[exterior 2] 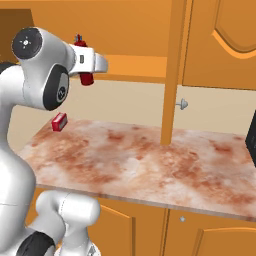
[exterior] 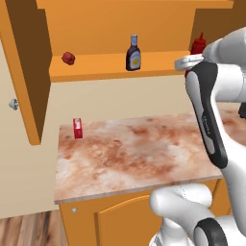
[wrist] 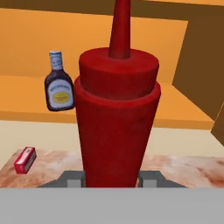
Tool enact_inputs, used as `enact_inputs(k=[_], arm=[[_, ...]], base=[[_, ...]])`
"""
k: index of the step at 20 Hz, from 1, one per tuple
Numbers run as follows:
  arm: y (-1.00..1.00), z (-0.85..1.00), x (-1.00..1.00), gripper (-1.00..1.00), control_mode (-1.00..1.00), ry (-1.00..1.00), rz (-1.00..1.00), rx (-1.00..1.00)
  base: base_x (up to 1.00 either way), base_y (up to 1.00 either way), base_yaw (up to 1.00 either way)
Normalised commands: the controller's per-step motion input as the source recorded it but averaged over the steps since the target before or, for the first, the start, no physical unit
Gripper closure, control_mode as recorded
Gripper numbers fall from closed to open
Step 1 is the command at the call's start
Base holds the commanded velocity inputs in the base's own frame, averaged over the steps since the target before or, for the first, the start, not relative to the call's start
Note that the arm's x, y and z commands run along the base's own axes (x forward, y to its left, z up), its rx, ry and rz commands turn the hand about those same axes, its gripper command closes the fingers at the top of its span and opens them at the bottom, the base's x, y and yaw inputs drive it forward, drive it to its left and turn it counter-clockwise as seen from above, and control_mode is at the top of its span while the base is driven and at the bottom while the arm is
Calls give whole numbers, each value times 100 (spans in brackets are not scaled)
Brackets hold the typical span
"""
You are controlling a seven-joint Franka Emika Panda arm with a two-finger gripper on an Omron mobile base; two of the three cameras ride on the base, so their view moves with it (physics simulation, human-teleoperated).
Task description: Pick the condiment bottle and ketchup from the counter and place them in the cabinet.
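Observation:
My gripper (wrist: 111,179) is shut on the ketchup (wrist: 116,118), a slim red squeeze bottle held upright with its nozzle pointing up. The ketchup (exterior: 198,44) hangs at the right end of the cabinet (exterior: 110,19), just in front of the shelf (exterior: 96,72), well above the counter (exterior: 134,153). From the right base view the ketchup (exterior 2: 86,77) pokes out above and below the white hand. The condiment bottle (exterior: 133,54), dark with a grey cap and yellowish label, stands upright on the shelf; in the hand view the condiment bottle (wrist: 58,85) is left of the ketchup.
A small red-and-white carton (exterior: 77,128) sits on the counter near the back wall. A small round red object (exterior: 68,58) lies at the shelf's left end. The cabinet door (exterior: 24,72) stands open on the left, with its knob (exterior: 13,104).

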Motion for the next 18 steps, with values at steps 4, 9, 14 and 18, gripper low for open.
enact_inputs(k=[4, 9, 14, 18], arm=[[0, 14, 48, 100, -100, 0, 0, 0], [0, 0, 50, 100, -100, 0, 0, 0], [0, 0, 51, 100, -100, 0, 0, 0], [0, 0, 40, 100, -100, 0, 0, 0]], base=[[0, 0, 0], [0, 0, 0], [0, 0, 0], [0, 0, 0]])
